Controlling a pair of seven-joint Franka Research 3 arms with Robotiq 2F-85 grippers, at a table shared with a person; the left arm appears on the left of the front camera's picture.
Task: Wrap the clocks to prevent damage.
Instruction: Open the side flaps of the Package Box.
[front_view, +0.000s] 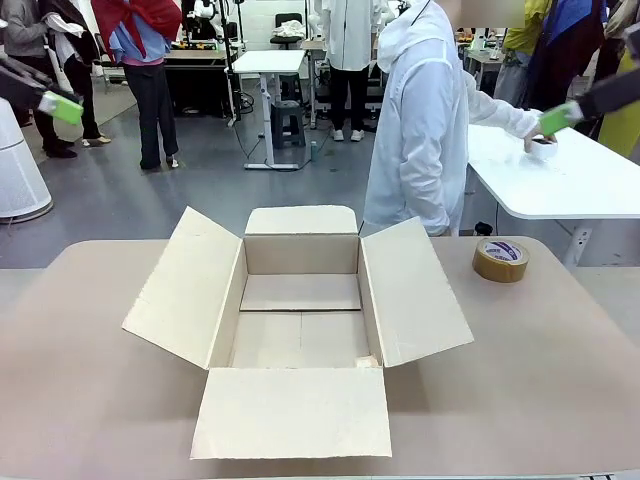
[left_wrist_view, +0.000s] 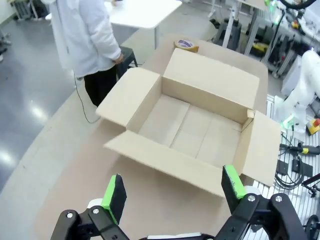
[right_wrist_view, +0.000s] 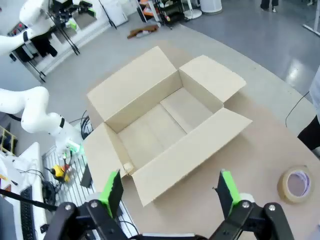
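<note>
Front view faces across table (front_view: 560, 400); wrist views overhead, sharing box (left_wrist_view: 195, 130).

I get bright, even overhead light in all three views, with soft shadows inside the cardboard box (front_view: 300, 340), pale glare patches on the grey floor (left_wrist_view: 35, 112), sharp focus on the table (front_view: 540, 380), and wide-angle bending toward both wrist views' edges.

In the middle of my front view, a brown cardboard box (front_view: 300, 330) sits open on the tan table (front_view: 560, 400), all four flaps spread outward. At right of centre, a roll of brown tape (front_view: 500, 259) lies flat, clear of the flaps. At upper centre, a person in a white coat (front_view: 420, 120) stands beside a white table (front_view: 580, 185) at upper right.
</note>
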